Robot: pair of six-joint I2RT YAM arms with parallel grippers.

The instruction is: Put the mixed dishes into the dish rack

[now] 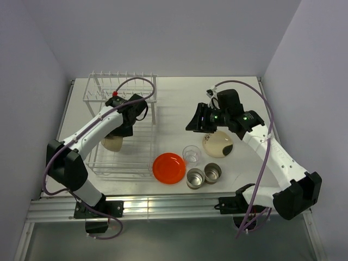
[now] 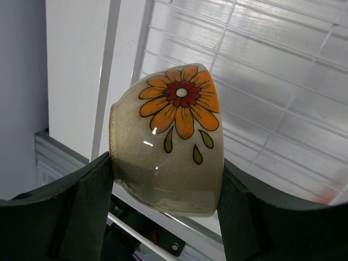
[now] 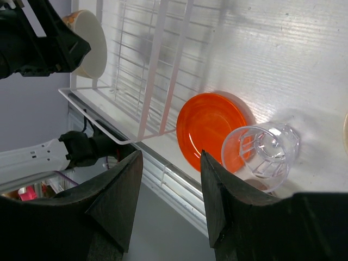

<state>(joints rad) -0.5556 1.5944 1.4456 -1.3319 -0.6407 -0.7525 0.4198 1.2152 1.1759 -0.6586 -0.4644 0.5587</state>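
While the left gripper (image 2: pixel 166 175) clamps the flowered bowl (image 2: pixel 169 122) above the dish rack (image 1: pixel 130 157), the right gripper (image 3: pixel 171 182) hangs empty, jaws parted, near the clear glass (image 3: pixel 262 154).

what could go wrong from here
The left gripper pinches the glossy bowl by its curved sides above the dish rack; it might slip and drop onto the wires. The right gripper hangs open near the clear glass, which stands close to the orange plate and steel cups; a careless descent could knock it over.
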